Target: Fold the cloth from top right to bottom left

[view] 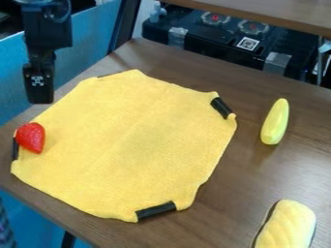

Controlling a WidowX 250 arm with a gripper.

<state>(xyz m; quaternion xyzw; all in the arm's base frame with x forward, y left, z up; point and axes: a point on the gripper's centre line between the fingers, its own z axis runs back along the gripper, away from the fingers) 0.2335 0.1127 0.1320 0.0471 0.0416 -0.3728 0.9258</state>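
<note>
My gripper (40,94) hangs at the upper left, above the table's left edge and apart from the cloth. The yellow cloth (129,145) lies spread nearly flat over the left and middle of the table, with a faint crease across it. Black strips sit at its corners: one at the upper right (221,107), one at the bottom (156,210), one at the far left beside the strawberry, and a thin dark edge at the top left. A red strawberry (31,137) rests on the cloth's left corner.
A yellow-green oblong object (275,121) stands to the right of the cloth on the brown table (233,193). At the bottom right lies a pale yellow ridged object (288,225). Black equipment (213,41) is behind the table's far edge.
</note>
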